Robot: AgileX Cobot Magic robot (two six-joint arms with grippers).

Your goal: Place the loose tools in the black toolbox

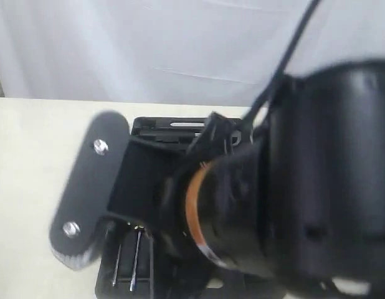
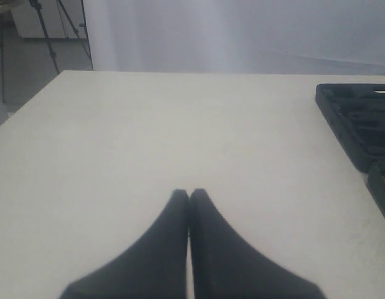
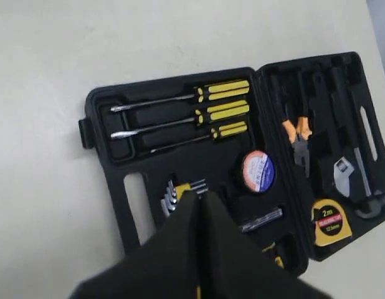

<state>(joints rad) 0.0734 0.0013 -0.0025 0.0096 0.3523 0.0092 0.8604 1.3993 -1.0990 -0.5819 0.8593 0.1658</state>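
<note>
Tools look nearly all packed, and both my hands are empty.
The black toolbox [image 3: 105, 118] lies open flat on the table [image 2: 149, 137]. Seated in its recesses I see the pliers [image 3: 298, 134], tape measure [image 3: 331, 223] and tape roll [image 3: 258, 170], alongside the screwdrivers [image 3: 199, 112] and hex keys [image 3: 180, 193]. I cannot make out the utility knife, since my right gripper [image 3: 199, 196] covers that part. My right gripper and left gripper [image 2: 189, 194] are both pressed together, holding nothing.

Left pincer [image 2: 189, 194]: jaws pressed together tip to tip, nothing between them, held level. Right pincer [image 3: 199, 197]: jaws closed, empty, pointing downward. Right arm [image 1: 292, 187]: close to the exterior camera, blurred.
</note>
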